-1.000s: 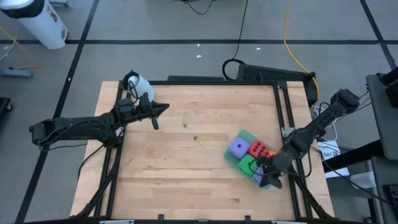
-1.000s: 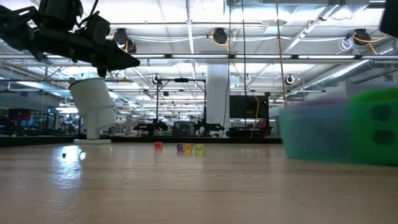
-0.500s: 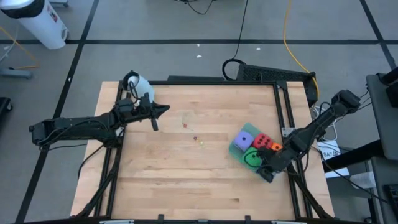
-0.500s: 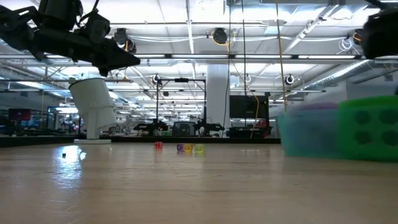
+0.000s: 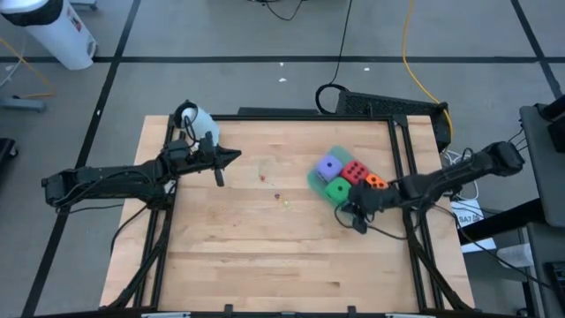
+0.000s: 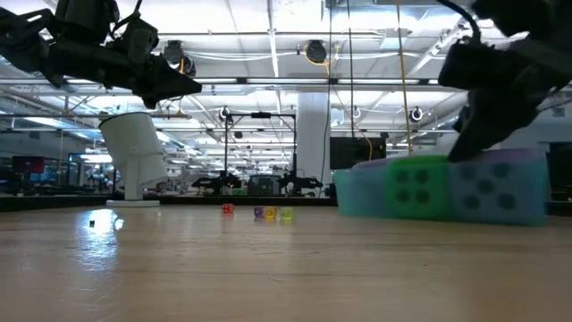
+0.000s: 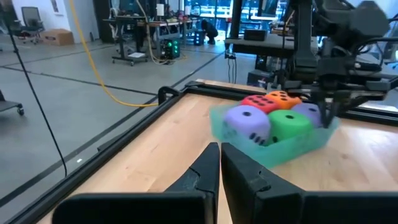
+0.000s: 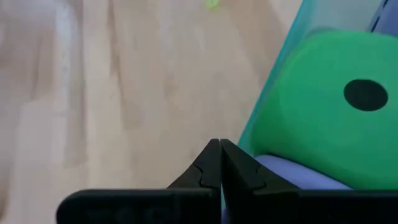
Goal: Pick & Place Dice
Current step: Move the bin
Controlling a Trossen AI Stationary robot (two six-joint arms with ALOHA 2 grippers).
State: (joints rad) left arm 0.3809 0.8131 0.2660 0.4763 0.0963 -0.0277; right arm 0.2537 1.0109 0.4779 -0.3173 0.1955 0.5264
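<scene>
A flat translucent green tray (image 5: pixel 313 179) lies on the table's right half. Several dice sit in it: purple (image 5: pixel 329 166), red (image 5: pixel 356 170), orange (image 5: pixel 375 182) and green (image 5: pixel 335 191). A second purple one (image 7: pixel 308 111) shows beside the green one. My right gripper (image 5: pixel 357 217) is shut at the tray's near side, slanting down. My left gripper (image 5: pixel 237 155) is shut on nothing. It hangs level above the table's far left part and points toward the tray. My right gripper has the tray's near wall (image 8: pixel 244 148) at its shut fingertips, apparently pinched between the two. The fingers slant down from the table's right side. The tray rests flat on the table with the dice in it.
Three tiny coloured bits (image 5: pixel 276 196) lie in the table's middle, left of the tray. A white cylinder (image 5: pixel 196 117) stands at the far left corner, behind my left arm. Black frame rails (image 5: pixel 408 150) run along the table's edges.
My right gripper has swung from the near right corner toward the far edge and the table's middle, turning as it went. The tray with its dice has slid along the table with it, up and to the left.
</scene>
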